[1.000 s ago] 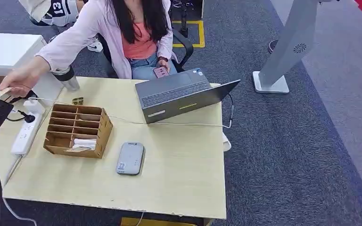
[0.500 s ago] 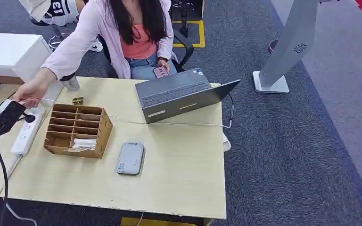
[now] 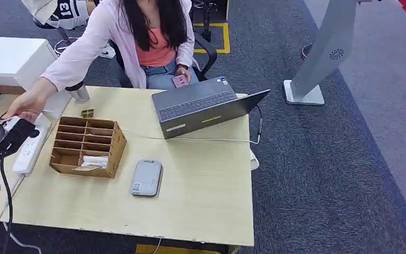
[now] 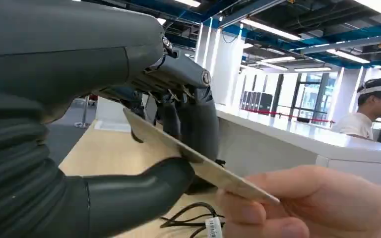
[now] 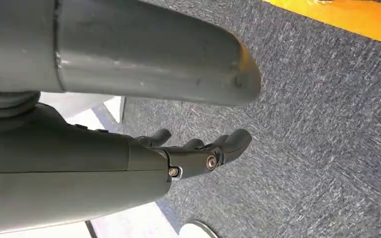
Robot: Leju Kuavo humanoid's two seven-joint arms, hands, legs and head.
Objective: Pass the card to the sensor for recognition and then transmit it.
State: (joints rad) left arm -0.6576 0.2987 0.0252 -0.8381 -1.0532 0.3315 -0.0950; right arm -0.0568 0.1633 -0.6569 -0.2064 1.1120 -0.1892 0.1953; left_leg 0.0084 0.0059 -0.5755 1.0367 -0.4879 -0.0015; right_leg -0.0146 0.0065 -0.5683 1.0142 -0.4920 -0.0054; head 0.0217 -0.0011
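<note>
The left hand (image 4: 178, 119) pinched the card (image 4: 198, 166) at the table's (image 3: 201, 196) left edge. A person's hand (image 4: 317, 203) held its other end. The right hand (image 5: 198, 153) hung down, fingers apart.

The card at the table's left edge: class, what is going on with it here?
The robot's left hand pinches a card between its thumb and fingers while a seated person's hand holds its other end. The grey sensor lies untouched on the table. The right hand hangs empty over the carpet.

White garment (image 3: 63, 11) at top reads "13".
</note>
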